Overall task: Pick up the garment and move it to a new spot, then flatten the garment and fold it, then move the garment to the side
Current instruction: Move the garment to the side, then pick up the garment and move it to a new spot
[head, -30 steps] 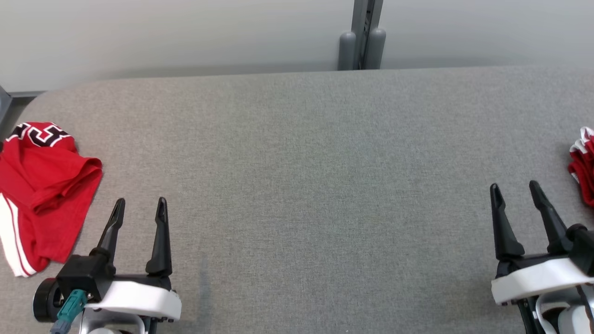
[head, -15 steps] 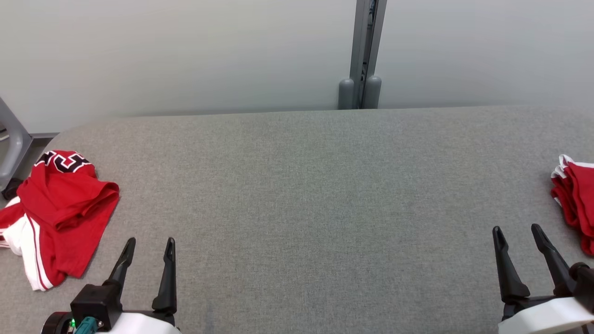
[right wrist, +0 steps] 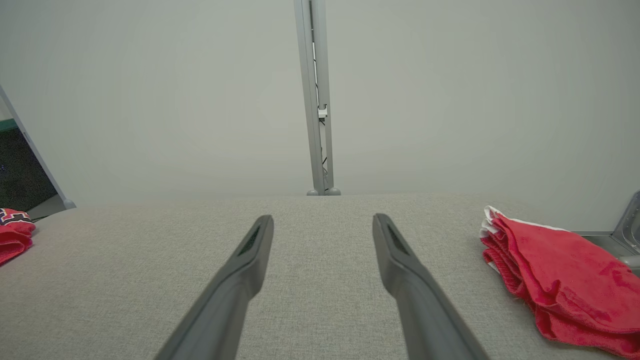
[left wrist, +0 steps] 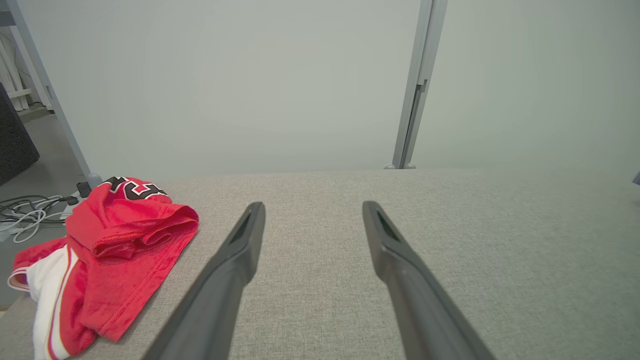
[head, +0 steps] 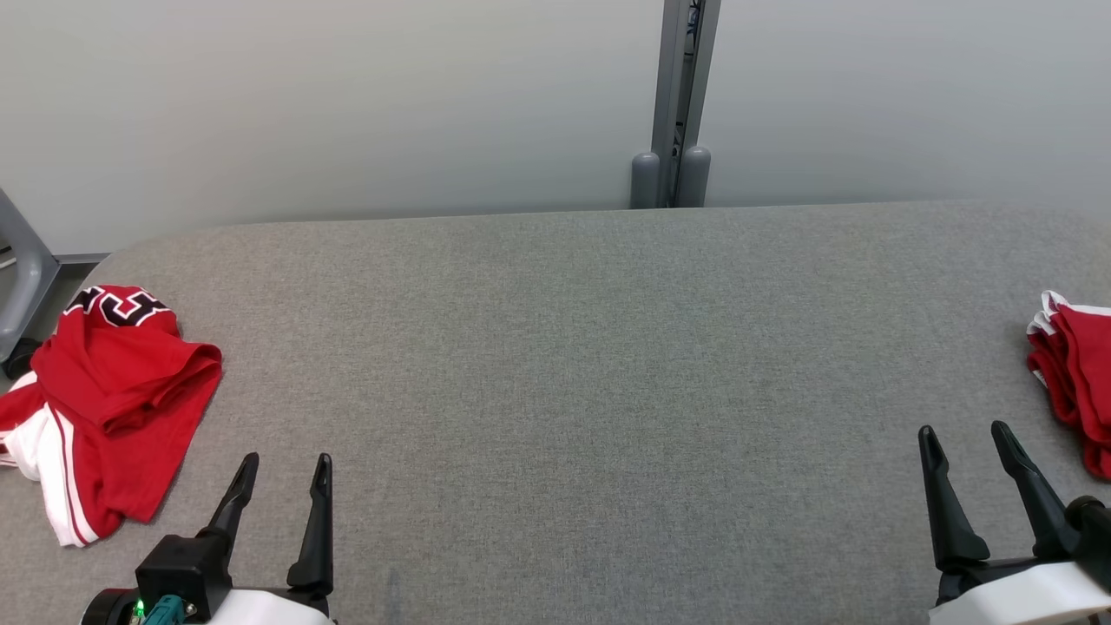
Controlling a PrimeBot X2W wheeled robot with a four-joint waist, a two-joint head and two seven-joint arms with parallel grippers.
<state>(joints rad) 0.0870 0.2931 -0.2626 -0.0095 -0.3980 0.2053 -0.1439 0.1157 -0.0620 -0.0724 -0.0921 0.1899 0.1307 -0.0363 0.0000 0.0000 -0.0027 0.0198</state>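
A crumpled red garment (head: 113,399) with white stripes and black lettering lies at the table's left end, partly over the edge. It appears at the left of the left wrist view as the garment (left wrist: 125,240) and at the far left of the right wrist view as the garment (right wrist: 12,232). My left gripper (head: 287,460) hovers open just right of it, apart from it, nothing between its fingers. Seen from its own wrist, the left gripper (left wrist: 312,206) points across the table. My right gripper (head: 962,430) is open and empty near the right end; its own wrist camera shows the right gripper (right wrist: 322,218).
A folded stack of red cloth (head: 1076,382) with white edging rests at the right end, beside the right gripper, and is the same stack (right wrist: 560,270) in the right wrist view. The grey fabric table (head: 573,347) ends at a pale wall with a grey post (head: 673,104). Cables (left wrist: 25,212) lie on the floor left.
The head camera has tilted up, so the whole picture has slid down and more wall shows. Both grippers stay open and the garment lies as before.
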